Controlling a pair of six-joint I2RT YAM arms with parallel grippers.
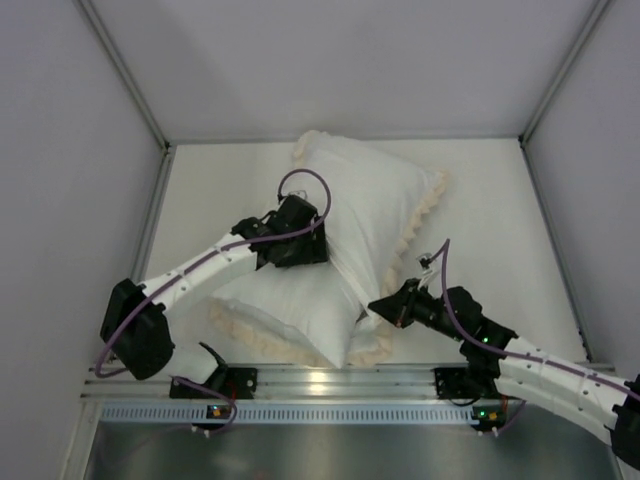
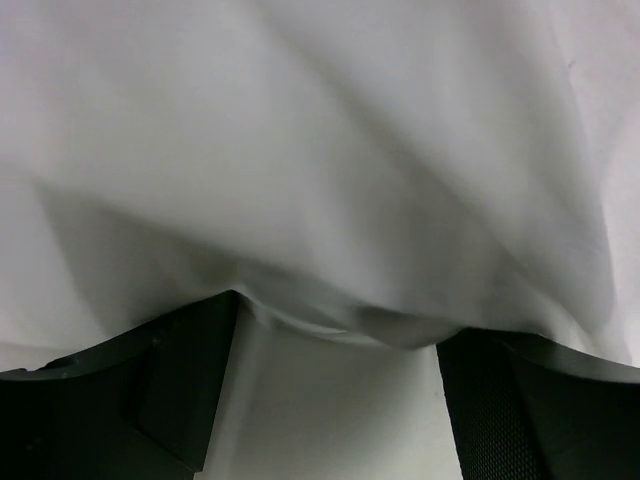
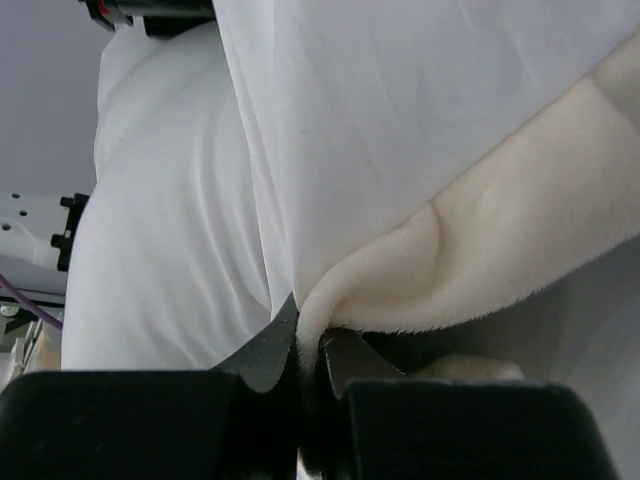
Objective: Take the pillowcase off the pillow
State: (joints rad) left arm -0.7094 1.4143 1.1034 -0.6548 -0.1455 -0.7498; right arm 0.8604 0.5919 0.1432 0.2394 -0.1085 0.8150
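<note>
1. Right claw (image 3: 312, 375) pinches the cream ruffle (image 3: 480, 260) of the pillowcase (image 1: 385, 200), mid-desk (image 1: 500, 220).
2. Left claw (image 2: 335, 340), fingers spread, presses into white fabric.
3. The pillow (image 1: 290, 305) bulges toward the desk's near edge.

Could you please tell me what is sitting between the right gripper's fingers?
The cream frill of the pillowcase, pinched in the right gripper; the right wrist view shows it.
</note>
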